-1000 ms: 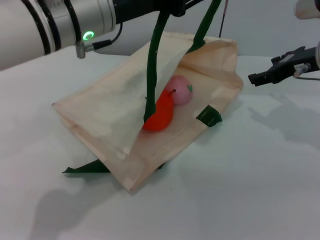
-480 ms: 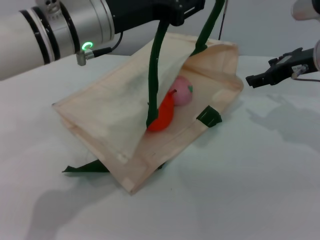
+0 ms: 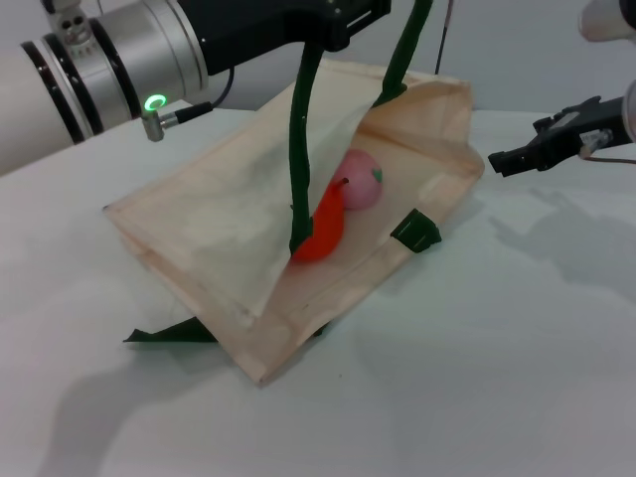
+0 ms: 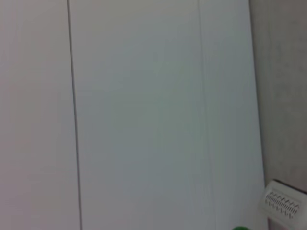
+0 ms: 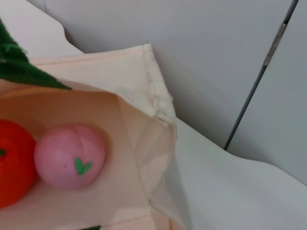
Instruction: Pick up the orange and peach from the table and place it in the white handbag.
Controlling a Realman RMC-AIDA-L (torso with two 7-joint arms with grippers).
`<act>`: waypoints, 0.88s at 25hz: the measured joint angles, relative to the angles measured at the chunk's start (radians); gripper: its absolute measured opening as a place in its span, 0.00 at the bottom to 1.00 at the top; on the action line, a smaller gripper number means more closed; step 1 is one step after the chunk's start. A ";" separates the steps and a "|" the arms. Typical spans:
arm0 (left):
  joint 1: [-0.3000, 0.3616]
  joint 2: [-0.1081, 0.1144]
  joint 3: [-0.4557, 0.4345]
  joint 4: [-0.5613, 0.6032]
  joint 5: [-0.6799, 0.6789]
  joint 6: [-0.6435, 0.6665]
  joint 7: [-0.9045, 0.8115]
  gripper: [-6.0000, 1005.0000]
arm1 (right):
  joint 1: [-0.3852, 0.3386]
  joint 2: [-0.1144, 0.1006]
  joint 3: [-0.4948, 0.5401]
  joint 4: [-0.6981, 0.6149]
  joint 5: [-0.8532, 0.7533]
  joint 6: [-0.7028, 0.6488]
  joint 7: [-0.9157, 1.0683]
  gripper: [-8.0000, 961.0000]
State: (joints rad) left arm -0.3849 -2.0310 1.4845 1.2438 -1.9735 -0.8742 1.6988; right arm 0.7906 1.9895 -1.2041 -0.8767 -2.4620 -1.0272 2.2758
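Left gripper point(image 3: 343, 15) lifts dark green rope handle point(image 3: 296, 129); finger state can't be told. Right gripper point(image 3: 517, 156) hangs empty, wide open. Orange-red round toy orange point(image 3: 323, 229) and pale pink peach point(image 3: 361, 182) sit touching inside cream fabric handbag point(image 3: 209, 234). Lower handle gently, avoid spilling.

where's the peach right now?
In the head view the peach lies inside the open white handbag at mid-table, touching the orange, on the side nearer the right gripper.

Bare lab-like test space: plain white table point(image 3: 477, 378), blank pale wall panels point(image 4: 144, 96) behind.
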 joint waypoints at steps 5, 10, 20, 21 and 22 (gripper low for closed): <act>-0.013 0.000 -0.006 -0.045 -0.044 -0.048 0.059 0.43 | 0.000 0.000 0.000 -0.002 0.000 -0.005 -0.001 0.87; -0.031 -0.001 -0.012 -0.093 -0.075 -0.080 0.106 0.43 | 0.002 0.001 0.000 -0.004 0.000 -0.005 -0.001 0.87; -0.022 -0.003 -0.029 -0.107 -0.099 -0.029 0.125 0.43 | -0.009 0.010 0.008 -0.007 0.002 0.034 -0.001 0.87; -0.020 -0.003 -0.033 -0.113 -0.098 -0.014 0.129 0.43 | -0.013 0.014 0.019 -0.009 0.002 0.048 -0.002 0.87; -0.016 -0.003 -0.037 -0.125 -0.097 0.014 0.141 0.43 | -0.025 0.023 0.039 -0.021 0.001 0.072 -0.006 0.87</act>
State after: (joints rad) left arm -0.4011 -2.0337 1.4477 1.1193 -2.0709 -0.8607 1.8398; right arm 0.7661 2.0121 -1.1649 -0.8974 -2.4607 -0.9552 2.2700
